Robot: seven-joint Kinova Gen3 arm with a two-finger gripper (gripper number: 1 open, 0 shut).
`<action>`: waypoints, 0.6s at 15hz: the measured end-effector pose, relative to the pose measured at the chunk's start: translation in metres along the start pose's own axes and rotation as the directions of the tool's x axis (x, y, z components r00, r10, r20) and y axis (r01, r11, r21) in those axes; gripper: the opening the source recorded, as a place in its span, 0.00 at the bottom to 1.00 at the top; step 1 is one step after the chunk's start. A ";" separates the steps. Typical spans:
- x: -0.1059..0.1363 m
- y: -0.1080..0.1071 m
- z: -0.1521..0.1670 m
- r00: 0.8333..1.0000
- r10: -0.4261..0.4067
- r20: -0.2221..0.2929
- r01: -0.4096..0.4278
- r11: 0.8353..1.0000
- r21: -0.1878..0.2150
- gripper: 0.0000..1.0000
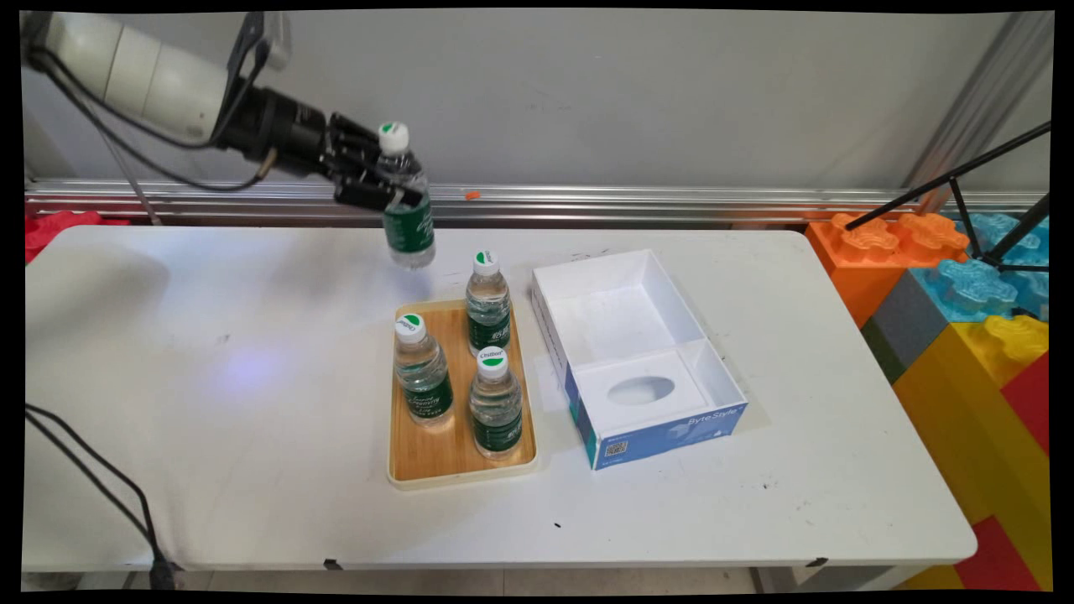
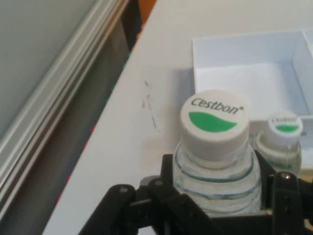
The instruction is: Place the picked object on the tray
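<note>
Clear plastic water bottle with green label and white cap (image 1: 407, 201), one item: held in the air above the far part of the white worktop (image 1: 252, 403), upright with a slight tilt, clear of the surface. Black two-finger claw (image 1: 382, 186): closed on this bottle just below its neck, one finger on each side; in the hand view the bottle (image 2: 215, 147) fills the space between the fingers (image 2: 286, 196), cap lettered Cestbon. Rectangular bamboo tray with pale rim (image 1: 436, 474): on the worktop, below and nearer the camera than the held bottle. Three matching clear water bottles stand upright on the tray: rear right bottle (image 1: 488, 302), front left bottle (image 1: 422, 373), front right bottle (image 1: 495, 403). Open white cardboard box with blue front panel (image 1: 638, 361): just beside the tray on its right, holding a white insert with an oval hole (image 1: 642, 390) at its near end.
</note>
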 end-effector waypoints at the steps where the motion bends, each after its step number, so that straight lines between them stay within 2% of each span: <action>1: -0.005 0.001 0.001 1.000 0.006 0.004 -0.005 1.000 -0.006 0.00; 5: -0.034 0.004 0.009 0.999 0.046 0.021 -0.045 0.998 -0.044 0.00; 9: -0.051 0.007 0.025 0.997 0.082 0.012 -0.081 0.994 -0.074 0.00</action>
